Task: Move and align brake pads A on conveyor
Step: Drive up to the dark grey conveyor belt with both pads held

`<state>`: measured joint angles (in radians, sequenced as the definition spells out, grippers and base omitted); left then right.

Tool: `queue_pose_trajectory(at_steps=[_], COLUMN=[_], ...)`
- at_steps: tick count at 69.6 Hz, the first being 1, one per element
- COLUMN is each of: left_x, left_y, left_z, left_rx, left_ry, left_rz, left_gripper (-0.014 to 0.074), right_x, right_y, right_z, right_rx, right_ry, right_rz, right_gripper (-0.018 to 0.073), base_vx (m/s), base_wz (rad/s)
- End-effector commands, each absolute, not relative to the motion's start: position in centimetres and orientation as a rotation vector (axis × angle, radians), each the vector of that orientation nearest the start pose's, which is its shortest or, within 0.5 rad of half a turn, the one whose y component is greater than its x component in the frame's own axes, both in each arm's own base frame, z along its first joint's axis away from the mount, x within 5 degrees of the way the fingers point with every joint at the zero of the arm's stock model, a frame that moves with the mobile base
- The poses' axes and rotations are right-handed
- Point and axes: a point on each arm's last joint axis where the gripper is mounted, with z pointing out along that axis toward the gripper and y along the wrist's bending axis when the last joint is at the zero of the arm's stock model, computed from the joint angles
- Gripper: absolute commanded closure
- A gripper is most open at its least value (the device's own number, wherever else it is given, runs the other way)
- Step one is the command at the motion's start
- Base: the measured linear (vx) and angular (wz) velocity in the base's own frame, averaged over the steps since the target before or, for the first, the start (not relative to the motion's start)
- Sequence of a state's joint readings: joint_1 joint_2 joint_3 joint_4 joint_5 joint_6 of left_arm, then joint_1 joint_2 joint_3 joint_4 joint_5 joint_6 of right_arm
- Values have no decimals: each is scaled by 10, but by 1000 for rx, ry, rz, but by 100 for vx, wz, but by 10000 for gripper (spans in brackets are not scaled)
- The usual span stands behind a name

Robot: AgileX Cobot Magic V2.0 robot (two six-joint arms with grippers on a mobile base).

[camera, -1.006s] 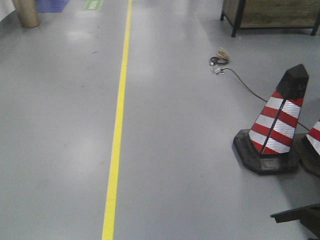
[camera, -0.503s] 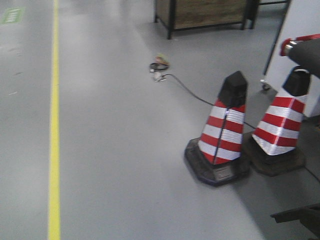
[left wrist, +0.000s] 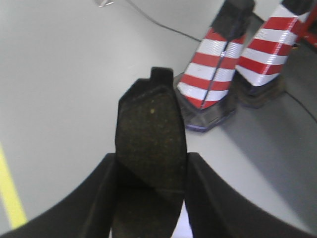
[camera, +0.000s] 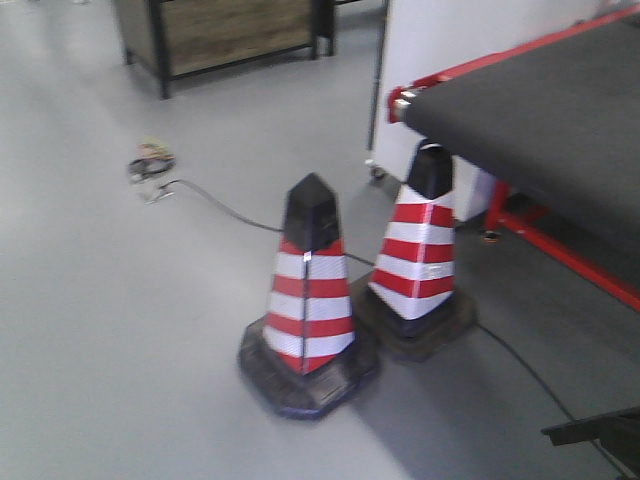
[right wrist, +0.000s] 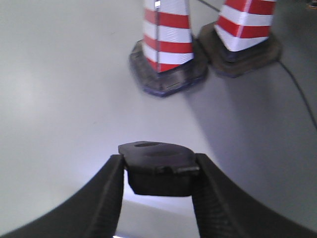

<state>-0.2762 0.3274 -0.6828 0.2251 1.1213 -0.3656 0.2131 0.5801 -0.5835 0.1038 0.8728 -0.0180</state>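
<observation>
The conveyor [camera: 540, 110] stands at the right behind two striped cones [camera: 310, 290]. The left gripper [left wrist: 151, 166] is clamped on one brake pad [left wrist: 151, 124] standing up between its fingers; the right gripper [right wrist: 158, 173] pinches a second brake pad [right wrist: 157, 152], held flat between its tips.

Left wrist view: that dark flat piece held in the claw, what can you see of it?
The brake pad is a flat, dark-grey, almost black plate with a grainy, faintly speckled face, sloping shoulders and a small square tab on its top edge. It stands upright, clamped low on its sides between the black fingers of the left gripper. It is held in the air above the grey floor, touching nothing else. Striped cones stand behind it.
</observation>
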Motion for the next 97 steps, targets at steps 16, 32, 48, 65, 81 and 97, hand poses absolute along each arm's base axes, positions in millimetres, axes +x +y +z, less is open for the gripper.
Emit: queue_pose_trajectory(at_steps=[16, 32, 48, 65, 81, 97], left_x=[41, 41, 40, 40, 40, 41], left_y=[8, 8, 8, 8, 8, 8], left_z=[335, 335, 335, 335, 335, 335], left_rx=[-94, -94, -95, -95, -95, -95], left_ry=[2132, 2134, 2138, 2138, 2138, 2139], left_rz=[-86, -86, -84, -84, -84, -84], left_gripper=[602, 602, 602, 602, 602, 602], right_x=[99, 99, 99, 99, 99, 99], right_y=[28, 28, 28, 28, 28, 28], right_z=[304, 304, 304, 304, 304, 304], right_rx=[-230, -230, -230, -230, -230, -230], right_ry=[2249, 2249, 2249, 2249, 2249, 2249], right_rz=[218, 218, 218, 218, 218, 218], right_gripper=[571, 571, 571, 571, 571, 571], base_vx=[40, 40, 41, 41, 37, 31], base_wz=[-73, -78, -75, -67, -57, -38])
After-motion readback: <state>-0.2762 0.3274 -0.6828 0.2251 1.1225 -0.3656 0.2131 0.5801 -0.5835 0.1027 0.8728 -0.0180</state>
